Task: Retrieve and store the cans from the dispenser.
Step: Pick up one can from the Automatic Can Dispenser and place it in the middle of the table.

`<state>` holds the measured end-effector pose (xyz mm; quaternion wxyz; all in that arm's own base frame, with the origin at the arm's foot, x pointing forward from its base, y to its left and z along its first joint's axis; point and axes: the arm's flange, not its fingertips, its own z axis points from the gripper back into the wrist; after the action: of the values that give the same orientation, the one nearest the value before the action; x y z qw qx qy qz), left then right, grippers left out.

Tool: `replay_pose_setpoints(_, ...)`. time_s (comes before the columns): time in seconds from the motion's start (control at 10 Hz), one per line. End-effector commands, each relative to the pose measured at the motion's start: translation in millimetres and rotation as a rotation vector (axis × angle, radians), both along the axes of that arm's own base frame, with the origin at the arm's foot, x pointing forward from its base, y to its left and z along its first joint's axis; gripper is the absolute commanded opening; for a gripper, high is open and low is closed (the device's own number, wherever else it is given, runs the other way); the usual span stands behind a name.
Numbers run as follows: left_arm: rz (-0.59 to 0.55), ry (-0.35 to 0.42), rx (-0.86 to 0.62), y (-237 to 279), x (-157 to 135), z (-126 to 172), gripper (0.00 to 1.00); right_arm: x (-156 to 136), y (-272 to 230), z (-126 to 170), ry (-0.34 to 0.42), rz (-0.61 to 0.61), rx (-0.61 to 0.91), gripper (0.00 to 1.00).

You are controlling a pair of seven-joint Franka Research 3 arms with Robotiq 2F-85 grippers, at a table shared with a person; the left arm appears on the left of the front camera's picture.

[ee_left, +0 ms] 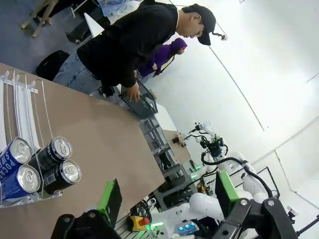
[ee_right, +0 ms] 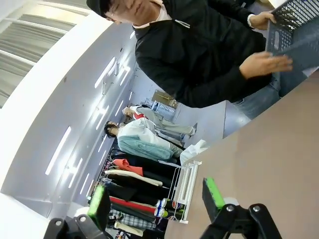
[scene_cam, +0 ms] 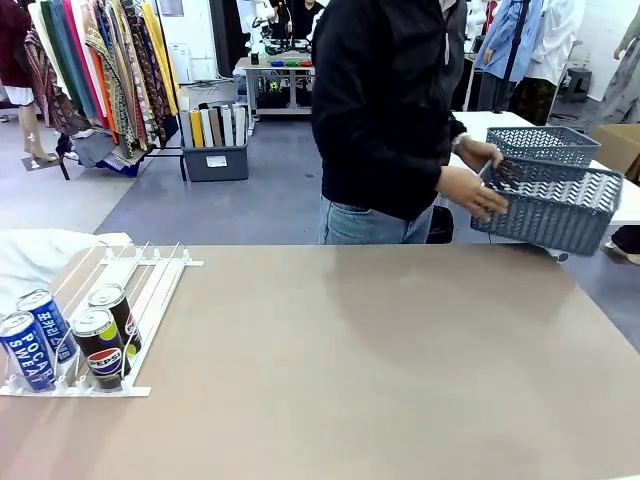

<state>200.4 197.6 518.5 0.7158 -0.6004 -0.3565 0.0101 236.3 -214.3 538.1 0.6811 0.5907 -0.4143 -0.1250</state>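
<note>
The white dispenser (scene_cam: 150, 275) lies at the table's left, sloping toward me. At its low end stand two blue Pocari Sweat cans (scene_cam: 27, 350) and two black Pepsi cans (scene_cam: 102, 345), upright against the stops. In the left wrist view the same cans (ee_left: 62, 174) lie at the left on the dispenser (ee_left: 22, 107). My left gripper (ee_left: 167, 199) hangs open above the table, off to one side of the cans, with nothing between its green pads. My right gripper (ee_right: 157, 199) is open too and holds nothing; the dispenser (ee_right: 187, 184) and cans (ee_right: 167, 205) lie far beyond it.
A person in a black jacket stands at the far side, both hands (scene_cam: 470, 190) on a grey mesh basket (scene_cam: 550, 200) held above the table's far right corner. A second basket (scene_cam: 545, 143) sits behind it. The brown tabletop (scene_cam: 380, 360) stretches bare to the right of the dispenser.
</note>
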Motion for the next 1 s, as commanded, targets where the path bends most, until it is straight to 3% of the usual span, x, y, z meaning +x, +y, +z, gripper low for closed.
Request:
replay_pose_setpoints(0.0, 0.015, 0.034, 0.095, -7, -4, 8, 1.0, 2, 1, 4, -0.026, -0.006, 0.02, 1.0)
replay_pose_setpoints(0.2, -0.076, 0.147, 0.347, -36, 5, 40, 1.0, 2, 1, 4, -0.026, -0.006, 0.02, 1.0)
replay_pose_setpoints(0.5, -0.324, 0.38, 0.854, -137, 64, 77, 1.0, 2, 1, 4, -0.026, -0.006, 0.02, 1.0)
replay_pose_setpoints(0.8, -0.408, 0.632, 1.23, -218, 127, 53, 1.0, 2, 1, 4, -0.026, -0.006, 0.02, 1.0)
replay_pose_setpoints(0.9, -0.386, 0.671, 1.281, -238, 139, 41, 1.0, 2, 1, 4, -0.026, -0.006, 0.02, 1.0)
